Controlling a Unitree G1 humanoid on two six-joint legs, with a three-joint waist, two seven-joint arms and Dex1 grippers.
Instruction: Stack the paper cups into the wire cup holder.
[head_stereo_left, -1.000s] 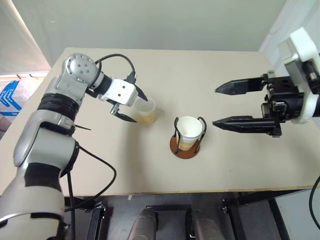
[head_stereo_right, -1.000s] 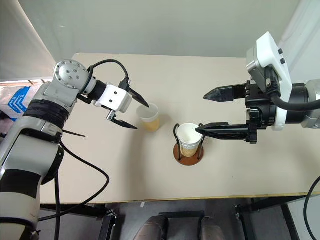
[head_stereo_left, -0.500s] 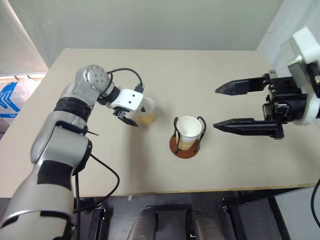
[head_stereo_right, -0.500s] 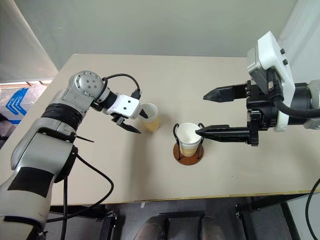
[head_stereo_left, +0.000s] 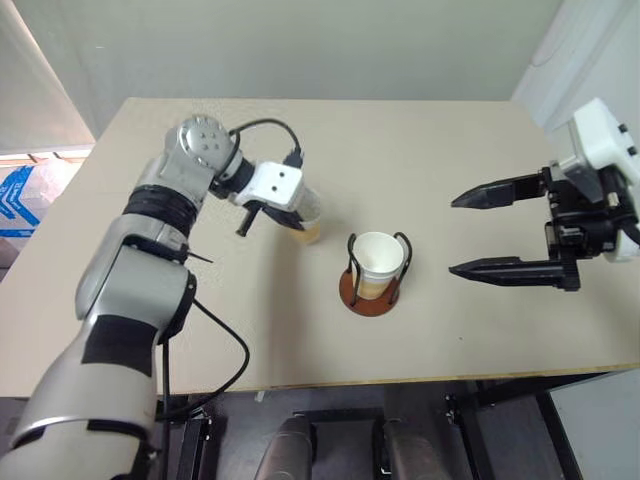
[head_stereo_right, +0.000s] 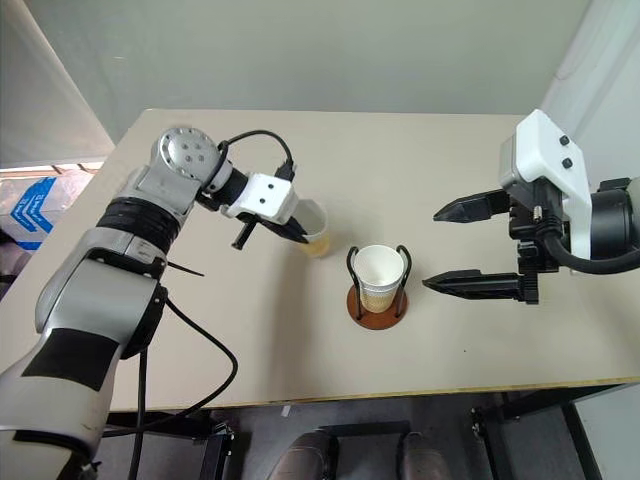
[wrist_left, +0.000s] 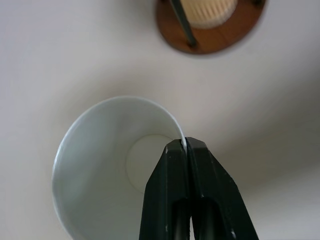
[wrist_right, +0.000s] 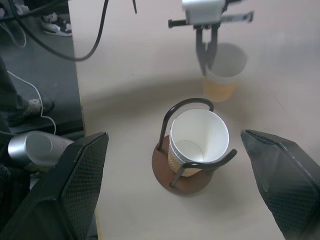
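left gripper (wrist_left: 186, 145): pinched on the rim of a loose paper cup (head_stereo_left: 305, 213) standing mid-table, toward the far edge | wire cup holder (head_stereo_left: 372, 290): near the table's middle, closer to the near edge, one cup (head_stereo_left: 380, 262) seated inside (upright) | right gripper (head_stereo_left: 468, 232): fingers spread wide, empty, toward the table's right edge

Left tool (head_stereo_left: 296, 214) clamped on paper cup (head_stereo_left: 306, 222) rim, second cup (head_stereo_left: 379, 262) in wire holder (head_stereo_left: 371, 288), right tool (head_stereo_left: 466, 233) spread wide
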